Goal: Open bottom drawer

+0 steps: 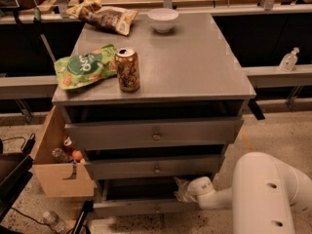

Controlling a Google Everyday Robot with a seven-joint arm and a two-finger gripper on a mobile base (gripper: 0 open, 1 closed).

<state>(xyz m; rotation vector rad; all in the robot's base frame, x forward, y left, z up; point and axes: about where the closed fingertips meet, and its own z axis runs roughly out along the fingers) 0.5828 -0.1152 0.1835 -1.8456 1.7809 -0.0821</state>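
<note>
Claw at the bottom drawer's upper edge

Camera view: my claw (183,191) sits low at the front of the grey cabinet, in the dark gap just above the bottom drawer (131,207) and to the right of its small knob (157,209). The claw is apart. My white arm (265,194) reaches in from the right. The bottom drawer is the lowest of three grey fronts, under the middle drawer (146,168) and the top drawer (146,134). On the tabletop (195,67) a can (128,69) stands touching a green bag (83,72); a brown bag (105,17) and a white bowl (163,19) lie at the back. A cardboard box (53,174) sits at the cabinet's left side.
</note>
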